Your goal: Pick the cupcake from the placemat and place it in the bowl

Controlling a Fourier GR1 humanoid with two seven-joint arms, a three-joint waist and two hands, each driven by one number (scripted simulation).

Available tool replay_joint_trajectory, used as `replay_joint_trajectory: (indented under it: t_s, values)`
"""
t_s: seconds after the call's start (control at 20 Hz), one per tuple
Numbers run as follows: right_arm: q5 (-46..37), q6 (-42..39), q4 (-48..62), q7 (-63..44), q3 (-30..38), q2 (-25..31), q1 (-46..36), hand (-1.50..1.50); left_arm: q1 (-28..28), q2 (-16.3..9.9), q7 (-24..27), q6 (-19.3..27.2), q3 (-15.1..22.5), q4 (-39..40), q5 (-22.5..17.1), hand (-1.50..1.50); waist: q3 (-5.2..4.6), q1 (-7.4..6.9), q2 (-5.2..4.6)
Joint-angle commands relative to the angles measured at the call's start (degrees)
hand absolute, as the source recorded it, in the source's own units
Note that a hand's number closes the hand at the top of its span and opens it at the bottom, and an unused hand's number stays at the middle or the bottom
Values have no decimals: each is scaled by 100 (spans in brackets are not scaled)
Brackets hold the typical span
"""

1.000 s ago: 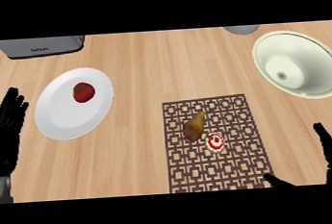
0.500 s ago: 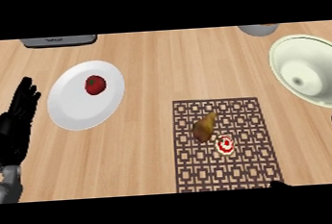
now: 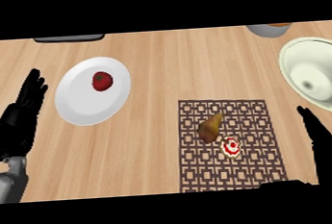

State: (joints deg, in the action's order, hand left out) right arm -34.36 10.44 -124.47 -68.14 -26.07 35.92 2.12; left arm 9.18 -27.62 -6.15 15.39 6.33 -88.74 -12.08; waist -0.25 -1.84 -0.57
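At the far left you see the left hand (image 3: 21, 118), fingers straight and holding nothing. Beside it a white plate (image 3: 80, 107) carries a tomato (image 3: 101, 81). On the brown patterned placemat (image 3: 251, 166) the small red-and-white cupcake (image 3: 231, 146) sits just beside a pear (image 3: 211, 127), bare counter (image 3: 166, 61) all around. The cream bowl (image 3: 301, 64) meets the right edge. Below it your right hand (image 3: 329, 145) is flat and holds nothing.

Brown lattice-patterned placemat (image 3: 226, 173), red-and-white cupcake (image 3: 231, 146), tan pear (image 3: 210, 127), white plate (image 3: 80, 107) w/ red tomato (image 3: 101, 81), cream bowl (image 3: 301, 60).
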Motion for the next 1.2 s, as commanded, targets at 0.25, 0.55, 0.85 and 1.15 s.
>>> replay_joint_trajectory:
  t_s: [0.25,0.55,0.85,1.15]
  values:
    - [1470,-1477,1055,-1277,-94,-456,-1176,-150,-49,195,64,37,111,-22,145,0,7,-36,32]
    - [1635,-1623,1661,-1510,-424,-699,-1431,-150,-56,-44,-34,-217,-229,77,-61,0,11,36,50]
    - [721,-1648,1983,-1522,-846,-904,-1920,-150,148,-19,-77,-336,-374,233,-102,0,15,112,65]
    - [315,-1525,2814,-973,-672,-1421,-1908,-150,92,207,11,-85,-261,205,289,0,23,141,55]
